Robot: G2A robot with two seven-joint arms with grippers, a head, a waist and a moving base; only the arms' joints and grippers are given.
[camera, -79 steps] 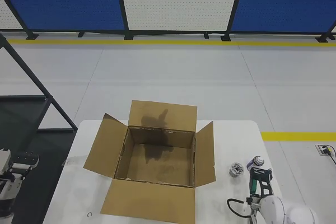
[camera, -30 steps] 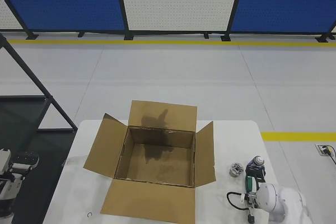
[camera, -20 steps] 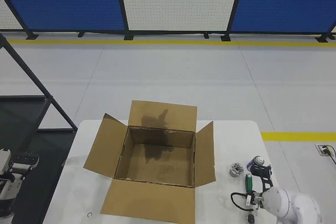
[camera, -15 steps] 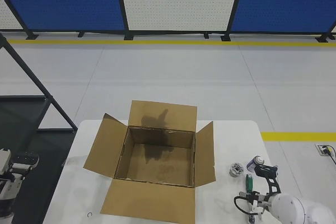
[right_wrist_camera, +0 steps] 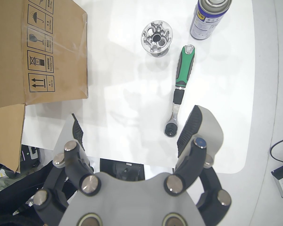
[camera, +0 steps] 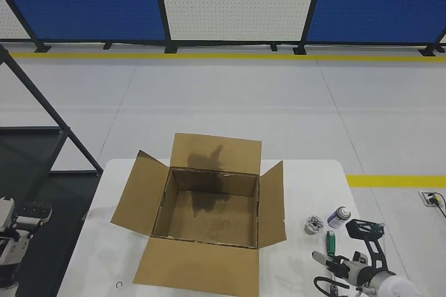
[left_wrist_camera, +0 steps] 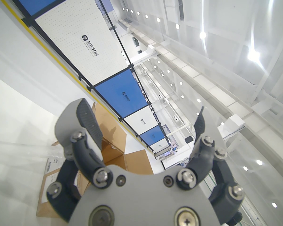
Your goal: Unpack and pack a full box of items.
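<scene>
Our right gripper [right_wrist_camera: 135, 111] hangs released above the desk [right_wrist_camera: 122, 5] edge. The ratchet [right_wrist_camera: 184, 66] lies just ahead, the spool [right_wrist_camera: 156, 39] and spray can [right_wrist_camera: 208, 22] beyond. Our left gripper [left_wrist_camera: 141, 106] is likewise released.

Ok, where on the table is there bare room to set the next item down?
Bare: the table strip left of the box's left flap, and the far right corner behind the spray can. Crowded: right of the box, where the spool, spray can and ratchet cluster.
</scene>
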